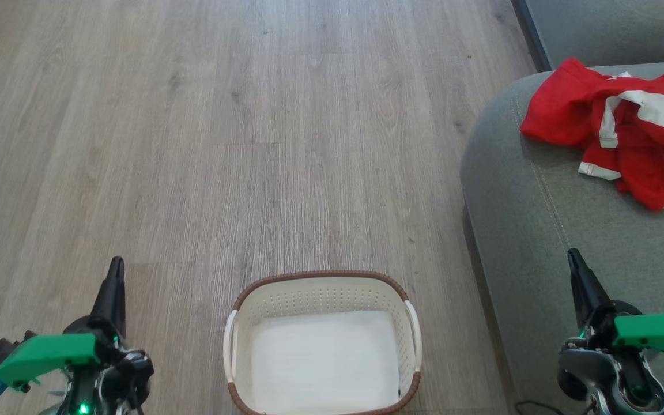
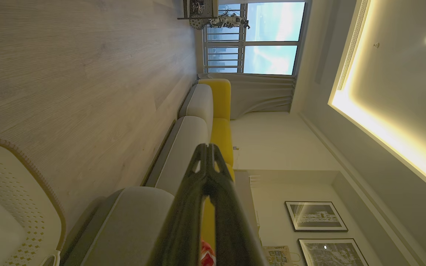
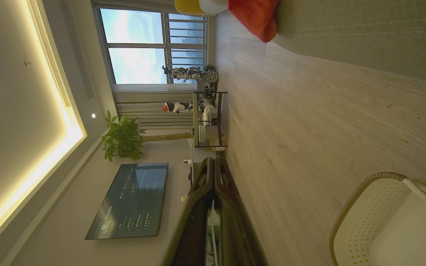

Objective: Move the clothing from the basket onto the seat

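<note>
Clothing: the red clothing (image 1: pixel 620 124) with white stripes and panels lies crumpled in one heap on the seat (image 1: pixel 516 219). It is at the upper right of the head view, well apart from the basket.
Basket: the basket (image 1: pixel 320 295) stands on the wooden floor (image 1: pixel 251 144) near the seat's rounded front edge, between the two arms. Its pale flat bottom is in full view.
Left claw: the left claw (image 1: pixel 116 266) hangs over the floor to the left of the basket. Its two dark fingers are pressed together at the tips, clenched with nothing between them.
Right claw: the right claw (image 1: pixel 574 260) hangs over the seat's near part, right of the basket and apart from the clothing. Its fingers are likewise clenched and hold nothing.
</note>
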`<state>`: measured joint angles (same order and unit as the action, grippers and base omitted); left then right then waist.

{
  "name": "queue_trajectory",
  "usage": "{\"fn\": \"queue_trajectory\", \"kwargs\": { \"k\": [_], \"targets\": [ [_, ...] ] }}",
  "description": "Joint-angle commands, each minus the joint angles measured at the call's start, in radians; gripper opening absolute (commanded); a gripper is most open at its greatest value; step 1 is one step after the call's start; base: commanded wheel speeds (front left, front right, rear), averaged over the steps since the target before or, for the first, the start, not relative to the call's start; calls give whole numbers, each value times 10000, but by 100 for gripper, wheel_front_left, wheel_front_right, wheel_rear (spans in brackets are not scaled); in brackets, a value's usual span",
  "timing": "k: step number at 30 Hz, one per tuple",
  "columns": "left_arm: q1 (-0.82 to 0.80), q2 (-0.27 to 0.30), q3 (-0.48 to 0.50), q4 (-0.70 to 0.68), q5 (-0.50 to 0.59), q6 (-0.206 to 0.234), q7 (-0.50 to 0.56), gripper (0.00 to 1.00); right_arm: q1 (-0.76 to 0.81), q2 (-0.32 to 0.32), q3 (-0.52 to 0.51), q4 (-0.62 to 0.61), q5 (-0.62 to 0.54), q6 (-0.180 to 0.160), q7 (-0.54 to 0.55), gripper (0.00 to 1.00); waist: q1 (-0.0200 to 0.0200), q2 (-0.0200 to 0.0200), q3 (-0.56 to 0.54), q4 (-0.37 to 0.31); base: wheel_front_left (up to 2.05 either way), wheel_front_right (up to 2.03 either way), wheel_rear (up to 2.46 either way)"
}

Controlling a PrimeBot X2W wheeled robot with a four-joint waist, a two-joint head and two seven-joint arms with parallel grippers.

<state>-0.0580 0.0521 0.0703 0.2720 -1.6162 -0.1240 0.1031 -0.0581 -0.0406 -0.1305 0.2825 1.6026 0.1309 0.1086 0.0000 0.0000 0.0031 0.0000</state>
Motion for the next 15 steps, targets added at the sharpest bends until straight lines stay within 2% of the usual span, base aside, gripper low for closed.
{"fn": "queue_trajectory", "kwargs": {
  "k": [1, 15],
  "targets": [
    [-493, 58, 335, -269, -7, -67, 21, 0, -499, -97, 167, -377, 61, -2, 46, 0, 0, 0, 0, 0, 0, 0, 0],
    [-495, 45, 354, -269, 9, -67, 36, 0, -499, -97, 167, -377, 61, -2, 45, 0, 0, 0, 0, 0, 0, 0, 0]
  ]
}}
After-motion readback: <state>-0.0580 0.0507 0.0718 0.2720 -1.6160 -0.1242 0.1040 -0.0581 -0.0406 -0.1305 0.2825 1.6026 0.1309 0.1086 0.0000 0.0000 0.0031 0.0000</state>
